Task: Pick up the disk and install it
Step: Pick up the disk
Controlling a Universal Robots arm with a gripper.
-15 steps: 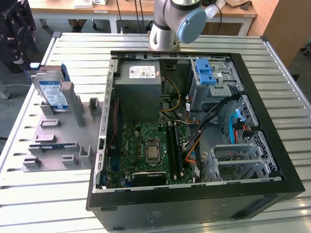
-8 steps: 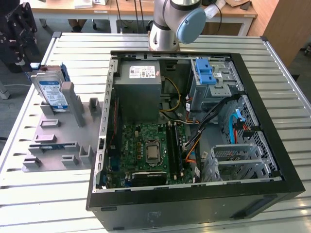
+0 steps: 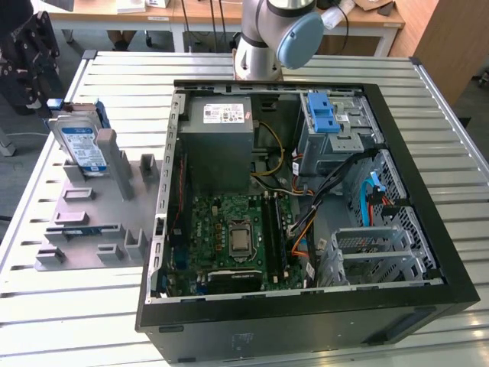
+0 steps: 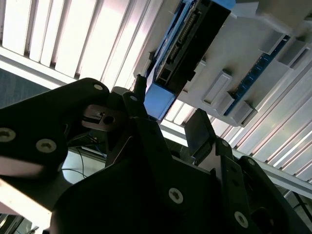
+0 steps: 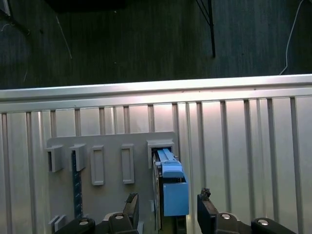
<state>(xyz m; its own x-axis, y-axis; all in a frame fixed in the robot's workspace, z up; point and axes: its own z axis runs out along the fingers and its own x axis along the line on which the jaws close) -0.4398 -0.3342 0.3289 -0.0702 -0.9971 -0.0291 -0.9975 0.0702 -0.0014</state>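
Note:
The disk [image 3: 82, 145] stands on edge in a slot of the grey holder plate [image 3: 92, 222], at the exterior view's left. Its white-and-blue label faces the camera and a blue carrier frame runs around its edges. My black gripper [image 3: 44, 98] hangs just beyond the disk's far upper end. In the first wrist view the gripper [image 5: 168, 199] is open, with one finger [image 5: 131, 201] on each side of the disk's blue end [image 5: 174, 190], apart from it. The second wrist view shows the disk's connector edge [image 4: 187, 39] just past the gripper [image 4: 168, 114].
An open computer case [image 3: 428, 229] lies on the slatted metal table [image 3: 458, 153], to the exterior view's right of the holder. Inside are a grey power-supply box [image 3: 221, 130], a blue latch piece [image 3: 321, 115] on the drive cage, a motherboard [image 3: 237, 237] and cables.

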